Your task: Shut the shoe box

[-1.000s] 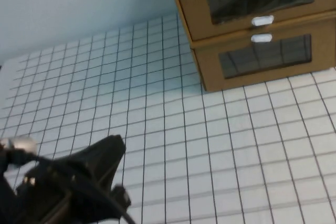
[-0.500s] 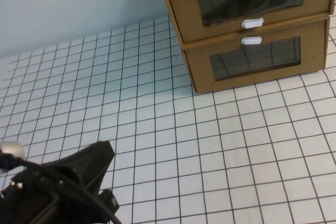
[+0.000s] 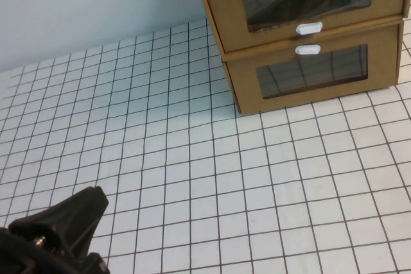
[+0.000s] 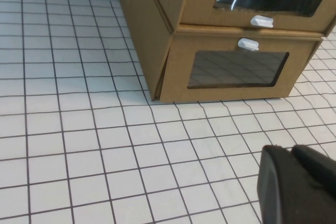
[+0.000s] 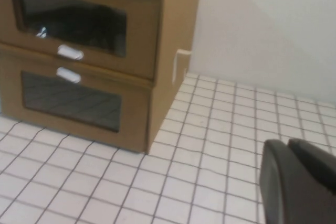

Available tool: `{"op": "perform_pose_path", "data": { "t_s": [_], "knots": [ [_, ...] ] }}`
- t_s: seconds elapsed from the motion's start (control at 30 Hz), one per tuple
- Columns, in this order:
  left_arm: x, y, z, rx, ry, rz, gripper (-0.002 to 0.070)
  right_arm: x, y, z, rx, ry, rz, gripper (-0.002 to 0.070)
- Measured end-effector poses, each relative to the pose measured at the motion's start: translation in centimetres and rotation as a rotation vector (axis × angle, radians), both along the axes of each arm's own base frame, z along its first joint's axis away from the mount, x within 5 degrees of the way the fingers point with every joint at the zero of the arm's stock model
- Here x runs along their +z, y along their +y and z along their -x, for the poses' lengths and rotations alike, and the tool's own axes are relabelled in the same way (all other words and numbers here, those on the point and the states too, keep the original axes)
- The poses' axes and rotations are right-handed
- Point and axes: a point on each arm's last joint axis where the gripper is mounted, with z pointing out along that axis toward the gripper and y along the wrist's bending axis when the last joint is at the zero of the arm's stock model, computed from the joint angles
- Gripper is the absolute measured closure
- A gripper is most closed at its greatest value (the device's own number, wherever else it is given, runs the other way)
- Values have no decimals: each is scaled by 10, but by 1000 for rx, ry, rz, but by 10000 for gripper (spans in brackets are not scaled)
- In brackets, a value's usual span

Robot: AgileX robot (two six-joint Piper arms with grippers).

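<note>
Shoe box stacked on a like lower box, far right of the gridded surface. Left tool low, near left, well short of boxes. Right tool off to their side; cannot tell either's opening.

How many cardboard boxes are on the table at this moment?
2, stacked at the far right: the shoe box with its tab below the window on top, the lower box beneath it. Left gripper sits near-left; right gripper shows only in its wrist view.
</note>
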Motion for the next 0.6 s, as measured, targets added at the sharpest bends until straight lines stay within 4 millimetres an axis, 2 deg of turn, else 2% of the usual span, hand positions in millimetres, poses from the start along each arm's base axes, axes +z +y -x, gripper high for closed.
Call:
{"op": "perform_pose_path", "data": {
  "t_s": [0.1, 0.23, 0.43, 0.6],
  "knots": [
    [0, 2, 0, 10, -8, -13, 677, -29, 5, 3, 72, -37, 0, 691],
    [0, 3, 0, 13, -15, -19, 677, -50, 6, 3, 88, -38, 25, 691],
    [0, 3, 0, 15, -19, -23, 677, -61, 4, 1, 51, 19, 44, 691],
    [0, 3, 0, 18, -20, -26, 677, -62, 4, 1, 50, 32, 40, 691]
  ]
}}
